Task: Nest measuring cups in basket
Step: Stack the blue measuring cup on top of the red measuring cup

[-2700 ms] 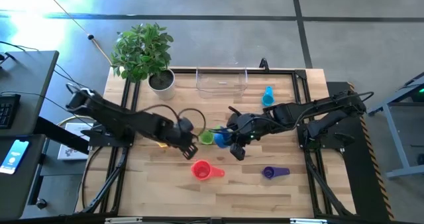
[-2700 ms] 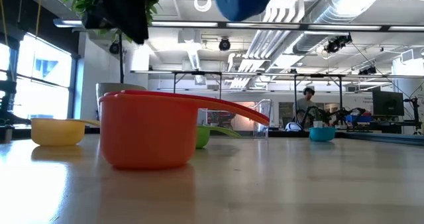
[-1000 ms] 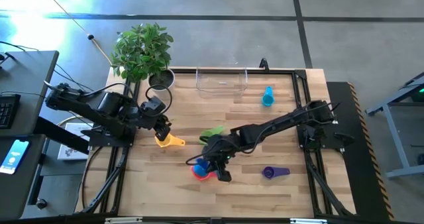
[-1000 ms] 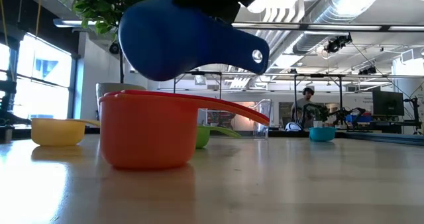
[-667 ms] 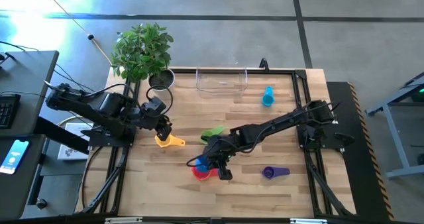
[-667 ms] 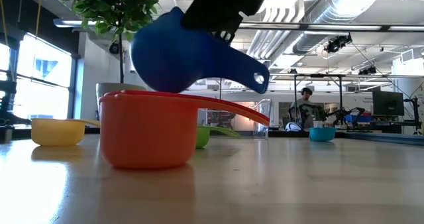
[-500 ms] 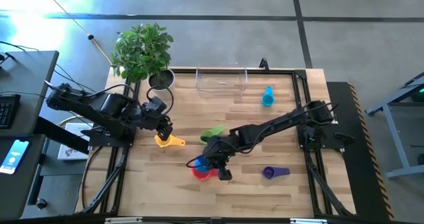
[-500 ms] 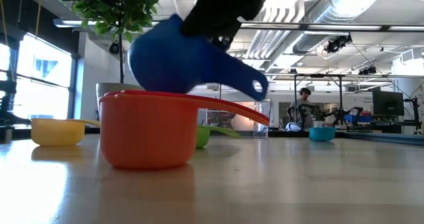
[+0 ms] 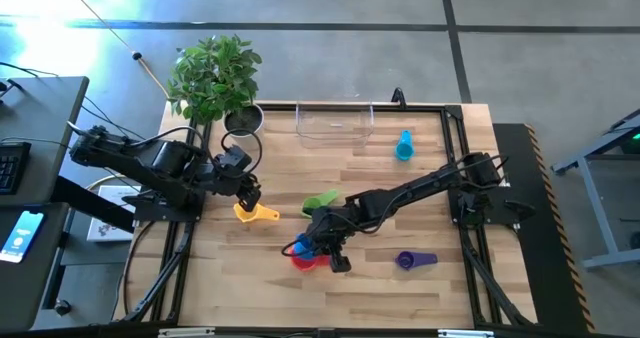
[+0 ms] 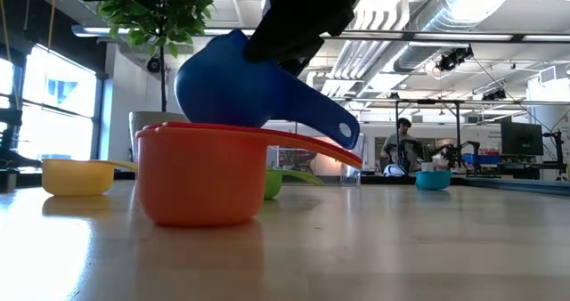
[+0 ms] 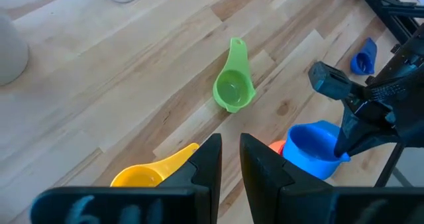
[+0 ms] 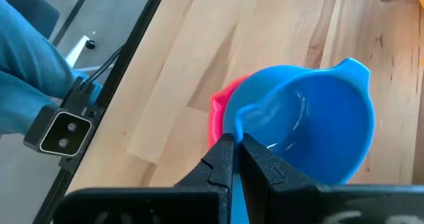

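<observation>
My right gripper (image 9: 325,250) is shut on the blue cup (image 9: 301,245), which sits tilted in the mouth of the red cup (image 9: 304,263) near the table's middle front. In the low view the blue cup (image 10: 232,83) dips behind the red cup's rim (image 10: 200,127). My left gripper (image 9: 247,196) is shut and empty, hovering over the yellow cup (image 9: 257,214) at the left. The green cup (image 9: 320,200), the purple cup (image 9: 413,261) and the light blue cup (image 9: 403,146) rest on the wood. The clear basket (image 9: 300,123) stands at the far edge. My right gripper pinches the blue cup's rim (image 12: 240,114) on the handle side, coming slanting down from the table's right. The cup is tilted, with its handle's free end (image 10: 346,127) pointing down over the red cup's handle (image 10: 321,148). Whether its bottom touches the red cup I cannot tell.
A potted plant (image 9: 215,73) in a white pot (image 9: 243,123) stands at the far left corner beside the basket. Bare wood lies along the near edge and between the basket and the cups. A person (image 10: 398,145) moves in the room behind.
My right gripper has come down and across, bringing the blue cup from beside the green cup over to the red cup until its bottom dips into the red cup's mouth, handle tipping lower. The left arm has risen and drawn back to the left.
</observation>
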`<state>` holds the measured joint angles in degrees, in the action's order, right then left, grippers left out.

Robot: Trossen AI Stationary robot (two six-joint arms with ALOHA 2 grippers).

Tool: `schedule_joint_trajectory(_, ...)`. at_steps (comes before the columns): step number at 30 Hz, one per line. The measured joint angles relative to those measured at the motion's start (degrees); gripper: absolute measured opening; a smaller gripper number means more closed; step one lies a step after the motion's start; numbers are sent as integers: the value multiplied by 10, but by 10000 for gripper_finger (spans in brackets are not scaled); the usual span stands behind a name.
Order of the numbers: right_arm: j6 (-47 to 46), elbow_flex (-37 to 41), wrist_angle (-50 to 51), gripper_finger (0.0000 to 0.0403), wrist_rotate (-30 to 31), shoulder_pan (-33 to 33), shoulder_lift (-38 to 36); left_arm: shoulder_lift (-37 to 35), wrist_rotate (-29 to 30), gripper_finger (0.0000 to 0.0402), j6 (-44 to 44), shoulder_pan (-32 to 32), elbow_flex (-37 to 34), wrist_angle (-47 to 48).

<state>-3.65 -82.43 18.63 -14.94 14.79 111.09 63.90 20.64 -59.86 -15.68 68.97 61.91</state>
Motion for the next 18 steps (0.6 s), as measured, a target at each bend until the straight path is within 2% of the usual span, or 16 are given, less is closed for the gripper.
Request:
schedule_joint_trajectory(15,-36,0,0,59,4,-1,0,0,0,46,5,0,0,0)
schedule_joint_trajectory(18,-44,0,0,59,26,-1,0,0,0,46,5,0,0,0)
